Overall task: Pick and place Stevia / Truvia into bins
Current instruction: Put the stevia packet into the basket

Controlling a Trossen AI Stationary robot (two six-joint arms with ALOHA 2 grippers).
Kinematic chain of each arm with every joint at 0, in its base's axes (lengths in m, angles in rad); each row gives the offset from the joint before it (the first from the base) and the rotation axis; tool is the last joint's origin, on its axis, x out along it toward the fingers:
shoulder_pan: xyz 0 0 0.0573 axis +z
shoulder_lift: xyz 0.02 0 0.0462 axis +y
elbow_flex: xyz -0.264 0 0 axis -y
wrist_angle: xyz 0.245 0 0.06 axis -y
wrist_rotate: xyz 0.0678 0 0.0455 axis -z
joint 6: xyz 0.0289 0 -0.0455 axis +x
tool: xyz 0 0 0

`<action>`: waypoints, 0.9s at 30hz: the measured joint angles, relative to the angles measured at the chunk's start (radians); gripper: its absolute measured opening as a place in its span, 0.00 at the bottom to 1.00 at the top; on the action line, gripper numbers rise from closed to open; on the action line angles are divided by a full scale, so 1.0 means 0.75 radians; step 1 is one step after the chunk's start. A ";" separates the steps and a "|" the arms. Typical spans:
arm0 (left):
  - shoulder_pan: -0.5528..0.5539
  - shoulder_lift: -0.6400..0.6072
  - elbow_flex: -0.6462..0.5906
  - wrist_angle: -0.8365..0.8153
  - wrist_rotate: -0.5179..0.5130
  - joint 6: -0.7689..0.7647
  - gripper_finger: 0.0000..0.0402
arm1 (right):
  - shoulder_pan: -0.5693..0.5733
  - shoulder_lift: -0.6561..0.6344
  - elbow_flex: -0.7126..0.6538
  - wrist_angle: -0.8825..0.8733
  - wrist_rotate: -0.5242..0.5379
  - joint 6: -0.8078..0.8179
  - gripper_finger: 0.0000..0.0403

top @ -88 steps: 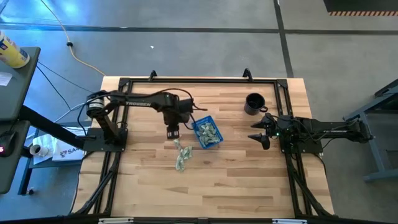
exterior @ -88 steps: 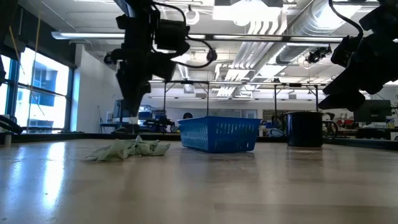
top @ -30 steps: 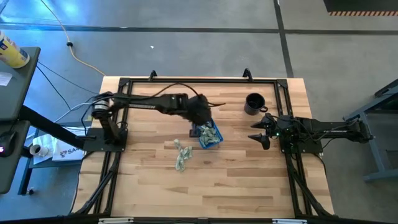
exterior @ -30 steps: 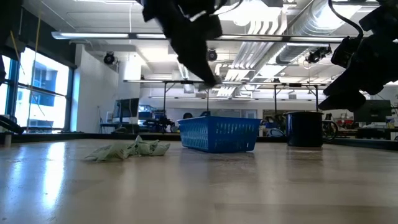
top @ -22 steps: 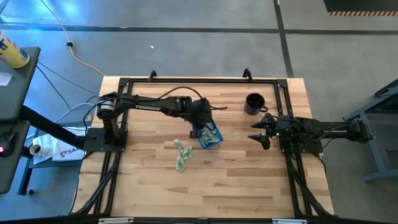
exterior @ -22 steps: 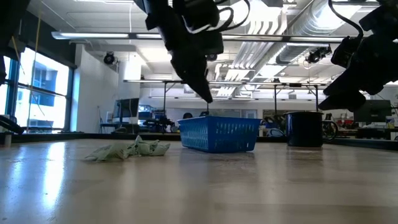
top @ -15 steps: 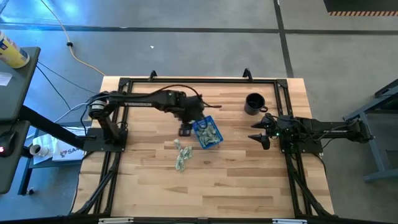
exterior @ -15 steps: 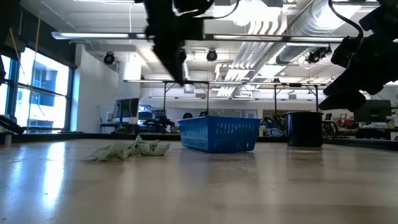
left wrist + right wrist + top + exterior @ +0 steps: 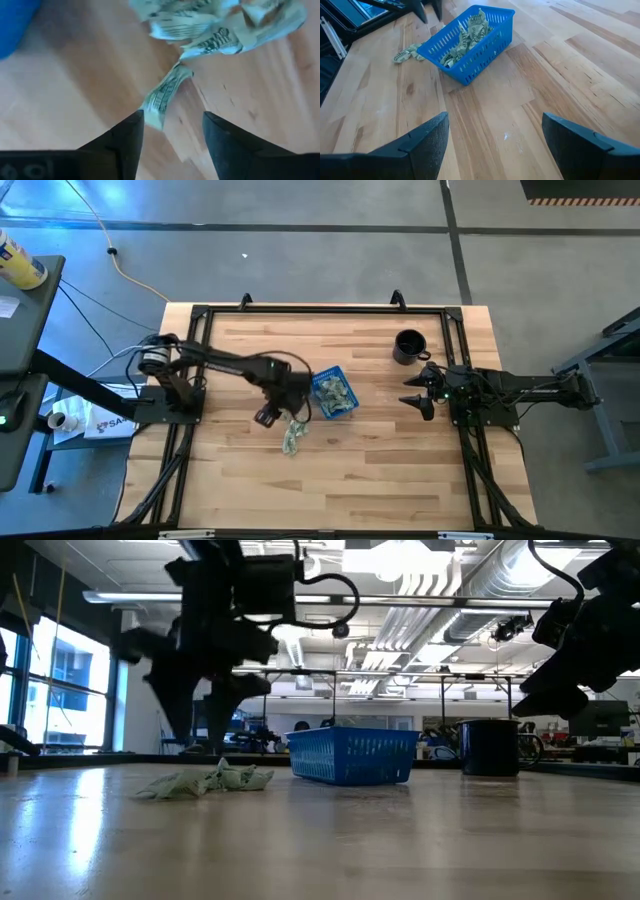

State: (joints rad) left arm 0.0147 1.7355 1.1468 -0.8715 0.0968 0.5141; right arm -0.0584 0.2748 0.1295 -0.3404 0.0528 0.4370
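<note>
- Left gripper (image 9: pixel 266 417) is hovering just above the bench (image 9: pixel 380 470), right beside the loose pile of Stevia / Truvia packets (image 9: pixel 292 434) lying a bit in front of the blue tray (image 9: pixel 333 393).
- Its jaws are spread and empty. In the left wrist view one crumpled packet (image 9: pixel 162 97) sits just ahead of the gap between the fingers (image 9: pixel 122 137), with the rest of the heap beyond it.
- The tray already has a bunch of packets in it, so my guess is we're on the reach-for-the-next-one step, partway through the job.
- Next move, I'd say: drop down so that near packet ends up between the jaws, then close. They're thin, crumpled paper, so it might snag two at once or just push the pile around.
- Right gripper (image 9: pixel 420 397) is parked well off on its own side near the black mug (image 9: pixel 407 346), jaws wide apart and holding nothing.
</note>
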 joint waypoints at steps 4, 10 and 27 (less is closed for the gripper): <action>-0.061 0.001 -0.125 0.177 -0.112 0.078 0.55 | 0.000 0.000 0.000 0.000 0.000 0.000 0.76; -0.063 0.001 -0.163 0.271 -0.179 0.041 0.53 | 0.000 0.000 0.000 0.000 0.000 0.000 0.76; -0.063 0.062 -0.167 0.337 -0.117 0.009 0.18 | 0.000 0.000 0.000 -0.001 0.000 0.000 0.76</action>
State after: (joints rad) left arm -0.0329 1.7818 1.0212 -0.6185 0.0086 0.5211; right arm -0.0586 0.2749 0.1295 -0.3408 0.0530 0.4370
